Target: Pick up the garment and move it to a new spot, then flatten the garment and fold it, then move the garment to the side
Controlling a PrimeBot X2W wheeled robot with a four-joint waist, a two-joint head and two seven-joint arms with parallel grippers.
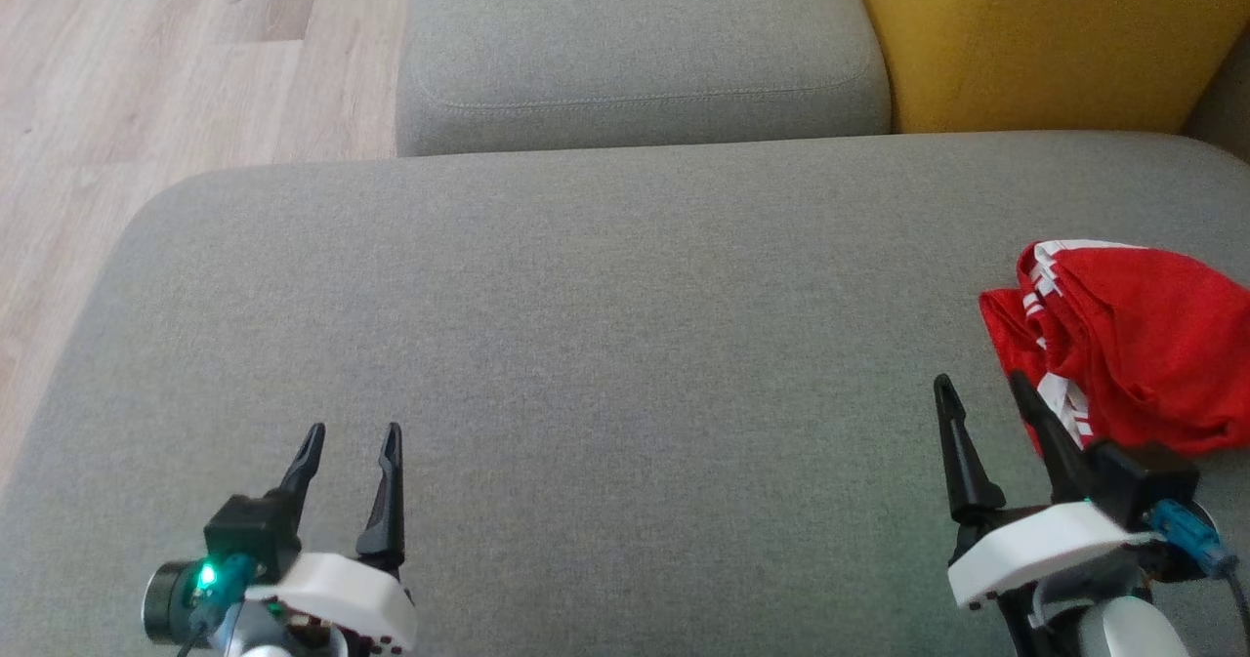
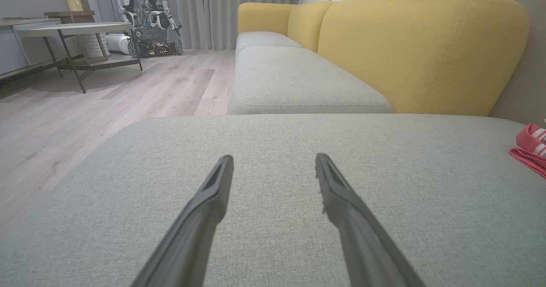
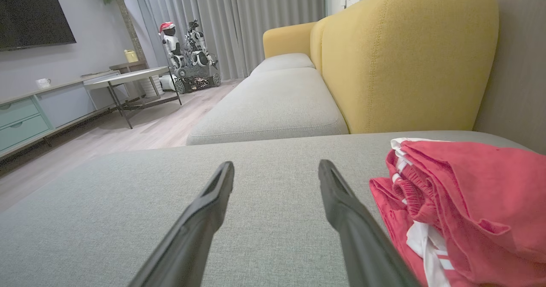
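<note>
Red garment (image 1: 1133,364) bunched at right edge of frame; both grippers empty, jaws spread wide.
Garment lies on grey cushion (image 1: 586,345), just beside right gripper (image 1: 979,380), contact unclear; left gripper (image 1: 354,431) sits lower left, well apart. Risks: a pinch into the heap likely catches one layer or only the white-striped band, so cloth lifts lopsided or slips out; fingers coming in low could snag the cushion weave.

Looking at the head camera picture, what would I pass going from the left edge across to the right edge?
wooden floor → left hand, open → bare stretch of grey cushion → right hand, open → red garment, bunched at the right edge
</note>
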